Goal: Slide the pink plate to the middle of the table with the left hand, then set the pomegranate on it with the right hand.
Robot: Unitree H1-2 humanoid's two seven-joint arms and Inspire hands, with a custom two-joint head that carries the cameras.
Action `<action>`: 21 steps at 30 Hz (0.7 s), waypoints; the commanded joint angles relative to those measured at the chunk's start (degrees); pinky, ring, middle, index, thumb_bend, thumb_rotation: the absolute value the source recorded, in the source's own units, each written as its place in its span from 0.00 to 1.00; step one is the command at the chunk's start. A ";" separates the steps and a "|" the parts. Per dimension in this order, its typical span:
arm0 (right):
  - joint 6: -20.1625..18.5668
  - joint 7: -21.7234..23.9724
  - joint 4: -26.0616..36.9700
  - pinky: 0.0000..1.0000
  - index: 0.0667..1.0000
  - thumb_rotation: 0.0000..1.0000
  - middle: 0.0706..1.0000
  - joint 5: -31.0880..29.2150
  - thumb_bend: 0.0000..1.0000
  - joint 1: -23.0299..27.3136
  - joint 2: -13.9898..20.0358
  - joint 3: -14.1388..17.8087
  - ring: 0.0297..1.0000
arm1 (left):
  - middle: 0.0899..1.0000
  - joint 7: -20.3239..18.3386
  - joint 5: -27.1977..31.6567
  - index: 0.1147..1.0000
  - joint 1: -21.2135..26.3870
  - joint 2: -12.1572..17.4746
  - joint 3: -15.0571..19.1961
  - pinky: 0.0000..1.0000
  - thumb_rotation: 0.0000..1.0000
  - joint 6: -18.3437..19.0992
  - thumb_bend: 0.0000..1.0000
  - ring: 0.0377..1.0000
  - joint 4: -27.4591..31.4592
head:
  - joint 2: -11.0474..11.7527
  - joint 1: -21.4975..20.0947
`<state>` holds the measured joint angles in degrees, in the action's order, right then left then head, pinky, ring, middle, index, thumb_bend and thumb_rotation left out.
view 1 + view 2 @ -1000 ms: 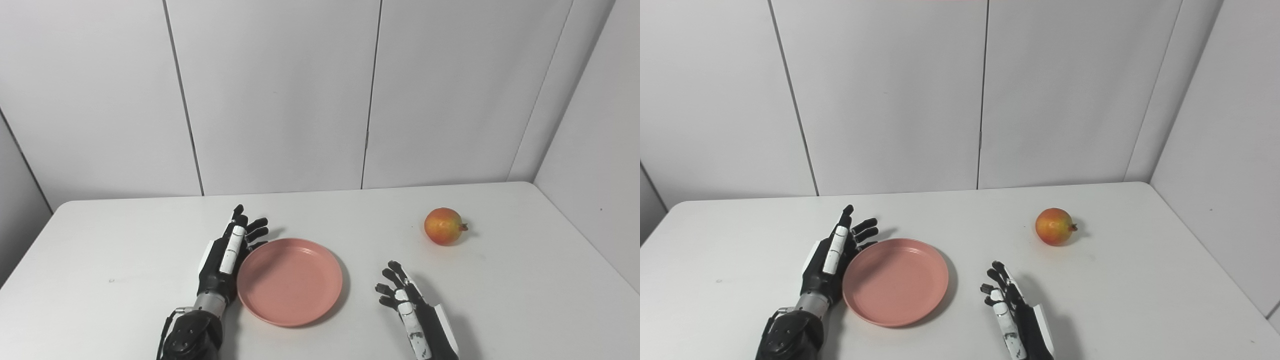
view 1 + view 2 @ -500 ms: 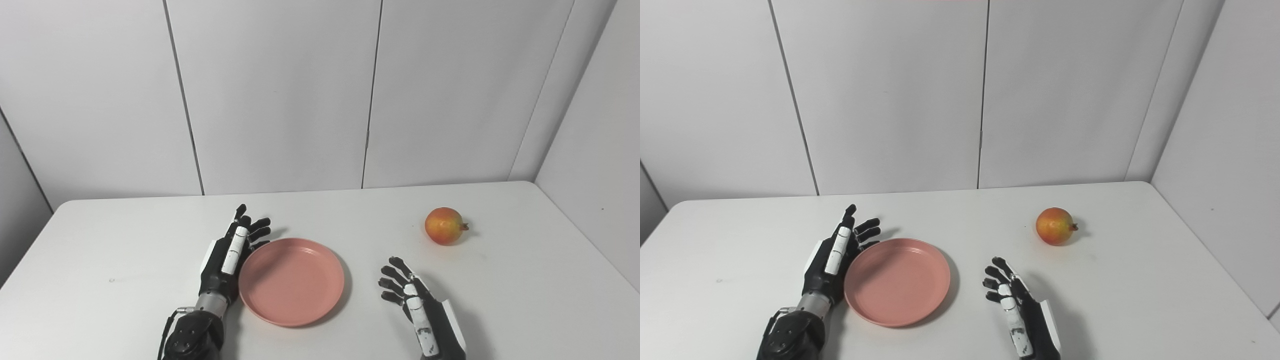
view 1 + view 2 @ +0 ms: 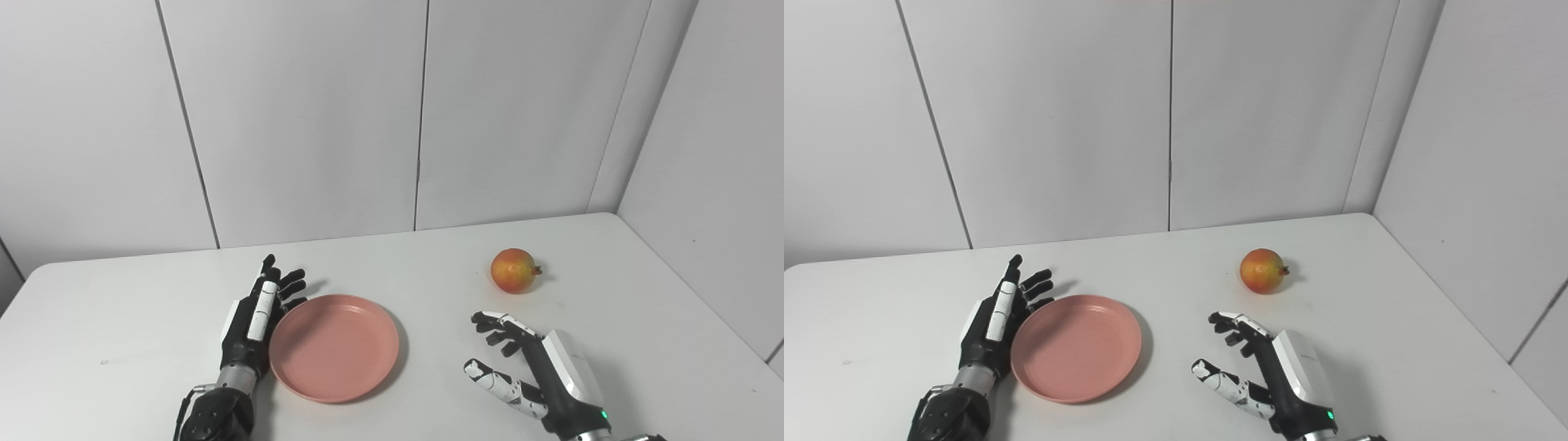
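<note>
Pink plate (image 3: 334,347) sits about mid-table on the white table (image 3: 122,318), same spot relative to the left hand (image 3: 256,316), which still rests flat against its left rim with fingers spread. The right hand (image 3: 531,364) has rolled since half a second ago — white back now facing up, fingers and thumb wide, holding nothing. The pomegranate (image 3: 513,270) hasn't budged, just beyond it — the whole view shifted, so the head turned.

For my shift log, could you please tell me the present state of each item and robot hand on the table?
Round pink plastic plate: flat on the white table, empty.
Red-orange pomegranate: on the table, untouched.
Left robot hand: open, against the plate's left rim.
Right robot hand: open, holding nothing, short of the pomegranate.
</note>
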<state>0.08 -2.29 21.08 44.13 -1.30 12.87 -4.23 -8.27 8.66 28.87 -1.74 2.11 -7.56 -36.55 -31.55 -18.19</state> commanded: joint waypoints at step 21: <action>-1.73 3.78 -8.78 0.65 0.71 1.00 0.71 20.84 0.84 22.21 7.87 -1.85 0.71 | 0.79 -0.04 0.22 1.00 -0.98 -0.31 0.65 0.74 0.84 1.21 0.93 0.83 0.94 | -0.18 1.19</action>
<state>-0.95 2.33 12.26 64.68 18.03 19.55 -6.43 -8.76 8.93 28.66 -2.07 2.74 -7.46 -35.59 -31.64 -17.05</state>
